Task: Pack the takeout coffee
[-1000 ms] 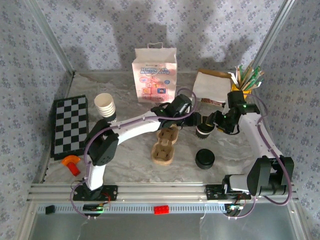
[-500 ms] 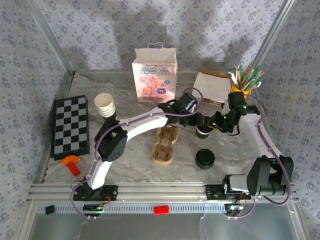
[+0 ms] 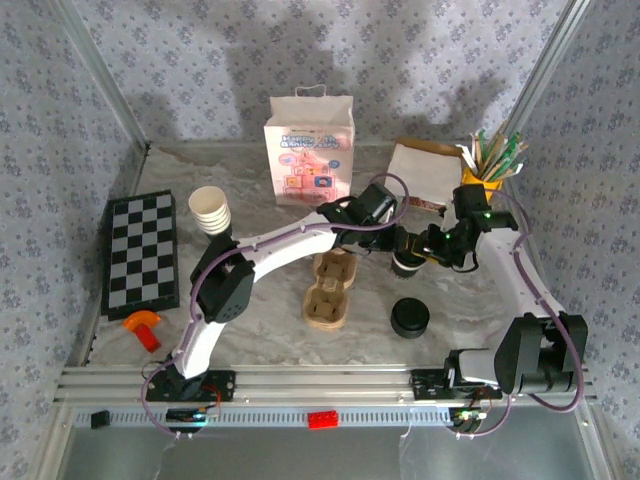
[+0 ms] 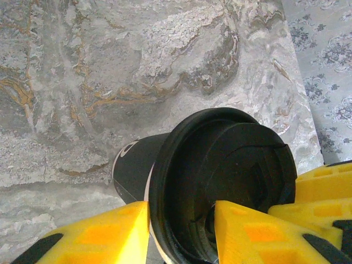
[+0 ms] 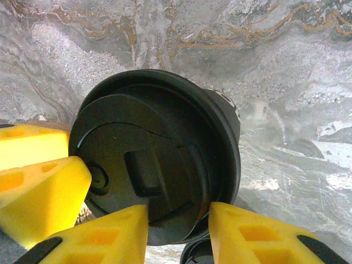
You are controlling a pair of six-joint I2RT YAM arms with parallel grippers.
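The black lid (image 4: 236, 165) sat on the cup (image 4: 132, 168), its near edge in the narrow gap between the left fingers (image 4: 93, 234). The right fingers (image 5: 253, 236), equally narrow, met it from the opposite side. Whether either pair gripped could not be told. Marbled bench (image 4: 110, 66) lay below, flowered walls (image 3: 180, 60) around.

The marbled table (image 3: 270, 320) is carrying a checkerboard (image 3: 142, 252) at the left, stacked paper cups (image 3: 210, 210) right of it, a paper bag (image 3: 309, 150) at the far side, a pulp carrier (image 3: 328, 292) mid-table, the lidded cup (image 3: 404, 262) to its right, and a black round piece (image 3: 409, 318) nearer.
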